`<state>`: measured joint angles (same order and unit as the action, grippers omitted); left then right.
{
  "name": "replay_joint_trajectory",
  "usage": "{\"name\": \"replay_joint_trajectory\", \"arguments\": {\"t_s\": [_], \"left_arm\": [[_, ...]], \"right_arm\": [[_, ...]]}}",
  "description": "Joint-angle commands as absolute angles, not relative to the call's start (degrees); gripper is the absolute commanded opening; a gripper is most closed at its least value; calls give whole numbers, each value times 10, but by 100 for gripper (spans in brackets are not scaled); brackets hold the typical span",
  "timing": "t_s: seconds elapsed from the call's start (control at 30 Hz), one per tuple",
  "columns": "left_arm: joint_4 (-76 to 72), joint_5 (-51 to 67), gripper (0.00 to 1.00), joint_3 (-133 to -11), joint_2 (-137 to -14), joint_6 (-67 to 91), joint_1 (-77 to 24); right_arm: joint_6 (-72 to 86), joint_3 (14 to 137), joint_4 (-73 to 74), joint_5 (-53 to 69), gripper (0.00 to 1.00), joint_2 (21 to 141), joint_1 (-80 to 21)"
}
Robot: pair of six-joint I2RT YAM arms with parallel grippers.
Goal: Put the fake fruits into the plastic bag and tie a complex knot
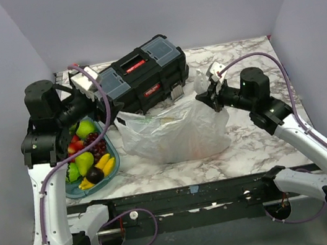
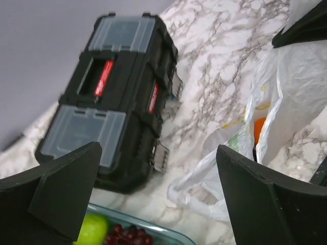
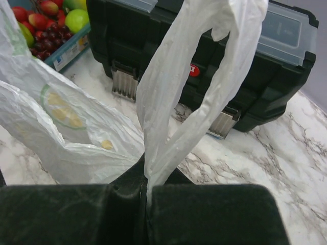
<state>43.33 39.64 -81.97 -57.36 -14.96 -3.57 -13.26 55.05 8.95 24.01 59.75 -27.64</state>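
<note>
Fruits (image 1: 84,163) lie in the teal tray (image 1: 116,157); our right tool (image 3: 145,190) pinches tight the handle of the plastic bag (image 1: 174,132) beside it, while our left tool (image 2: 158,153) gapes wide, empty.

White marble table (image 1: 260,137) carries black toolbox (image 1: 143,78) at back, plastic bag (image 1: 172,133) mid-table, teal tray (image 1: 113,151) (fruits (image 1: 85,162) inside) left.

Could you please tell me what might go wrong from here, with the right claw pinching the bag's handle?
The right claw grips only the thin handle; a hard pull might slip or tear it. The plastic bag lies slumped, so its mouth may be too closed for the open left claw to drop fake fruits in; one could roll away. The toolbox latches sit close and might snag the handle.
</note>
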Motion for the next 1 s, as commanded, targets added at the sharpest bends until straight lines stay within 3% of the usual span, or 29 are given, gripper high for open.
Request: {"name": "replay_joint_trajectory", "arguments": {"t_s": [0.0,0.13,0.4,0.57,0.73,0.77,0.87,0.9,0.97], "left_arm": [[503,395,98,-912,-596,-284,-114],[510,351,99,-941,-633,-325,-224],[452,260,98,-948,-789,-262,-402],[417,316,98,-901,-846,-189,-417],[295,358,97,-742,-807,-193,-440],[264,354,93,-710,-791,-200,-448],[224,320,54,-647,-783,-233,-468],[215,297,37,-635,-784,-237,-470],[182,255,16,-604,-783,-257,-474]], "right_arm": [[-106,567,87,278,1,604,-273],[-93,564,87,281,1,601,-273],[-66,563,87,278,1,599,-273],[-56,558,88,263,1,595,-272],[-45,550,84,245,1,602,-269],[-44,547,84,240,1,606,-267],[-31,538,79,238,1,625,-251],[-24,535,75,240,1,635,-244],[-14,530,74,240,1,659,-230]]}}
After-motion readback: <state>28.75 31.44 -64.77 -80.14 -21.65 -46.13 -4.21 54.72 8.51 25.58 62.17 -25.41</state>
